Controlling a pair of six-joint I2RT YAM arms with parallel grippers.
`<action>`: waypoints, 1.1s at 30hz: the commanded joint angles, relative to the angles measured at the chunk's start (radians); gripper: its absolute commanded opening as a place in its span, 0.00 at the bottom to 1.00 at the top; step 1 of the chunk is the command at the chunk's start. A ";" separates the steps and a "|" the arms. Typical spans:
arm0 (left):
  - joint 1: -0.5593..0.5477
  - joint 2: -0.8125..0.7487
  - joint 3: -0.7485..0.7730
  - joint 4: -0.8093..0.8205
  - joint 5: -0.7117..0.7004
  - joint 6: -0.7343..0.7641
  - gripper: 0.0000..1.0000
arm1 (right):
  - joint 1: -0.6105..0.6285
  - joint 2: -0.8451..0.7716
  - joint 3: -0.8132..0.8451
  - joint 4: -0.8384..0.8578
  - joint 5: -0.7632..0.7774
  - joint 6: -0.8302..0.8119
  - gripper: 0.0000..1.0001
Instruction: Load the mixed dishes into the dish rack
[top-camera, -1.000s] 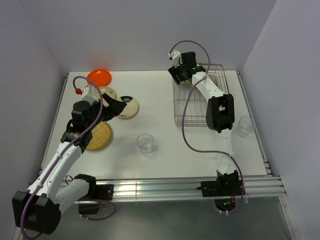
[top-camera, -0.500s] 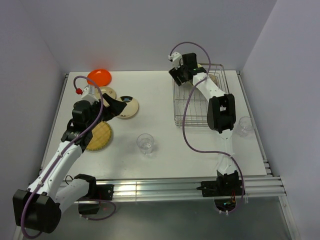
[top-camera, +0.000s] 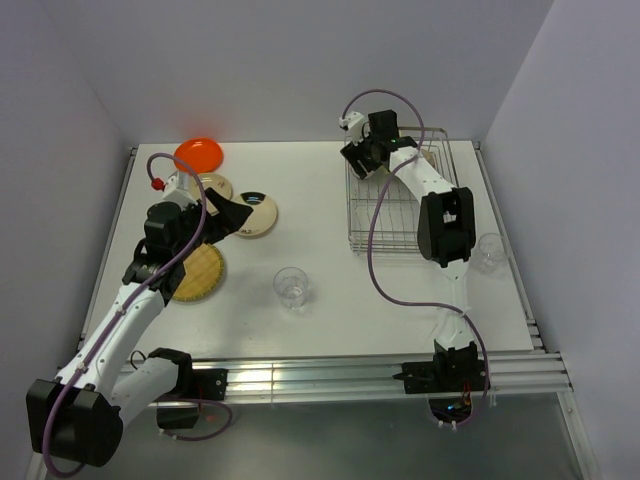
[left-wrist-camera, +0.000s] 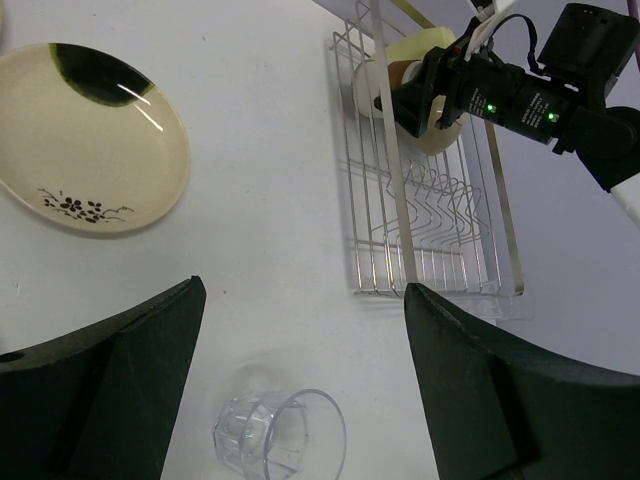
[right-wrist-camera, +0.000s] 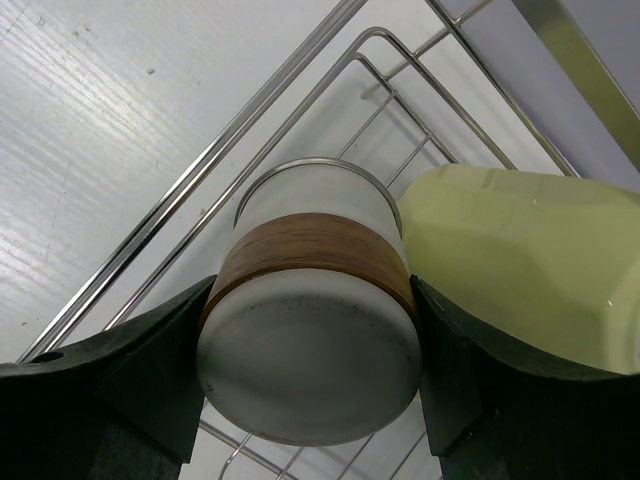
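Right pincer is at the far left corner of the dish rack, jaws clamped on a cream cup. The cup is a matte off-white cylinder with a brown wood-look band round the middle. It is tilted with its flat base toward the wrist camera, and the dark fingers press on both its sides. The pale yellow-green mug lies just beside the cup, touching or nearly so, inside the same corner of the rack. The rack is silver wire with raised sides and thin parallel bars, and it sits on the far right of the white tabletop. Left pincer hangs over the left side of the tabletop, jaws wide apart with nothing between them. Below it is the cream plate, glossy, with a dark green-black patch at one rim and a small dark floral sprig. A clear glass stands upright near the middle of the tabletop, well apart from the rack. The orange plate is at the far left. The tan plate is just nearer than it and partly hidden by the left arm. The woven yellow-brown plate lies flat beside that arm. A second clear glass stands outside the rack's right side.
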 joint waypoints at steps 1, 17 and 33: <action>0.005 -0.022 -0.003 0.047 0.020 0.012 0.88 | -0.009 -0.068 -0.025 -0.031 -0.017 -0.019 0.18; 0.007 -0.020 -0.001 0.045 0.024 0.010 0.88 | -0.002 -0.027 0.037 -0.081 -0.018 -0.028 0.55; 0.008 -0.002 0.009 0.051 0.035 0.012 0.88 | 0.014 -0.010 0.068 -0.069 -0.007 -0.019 0.81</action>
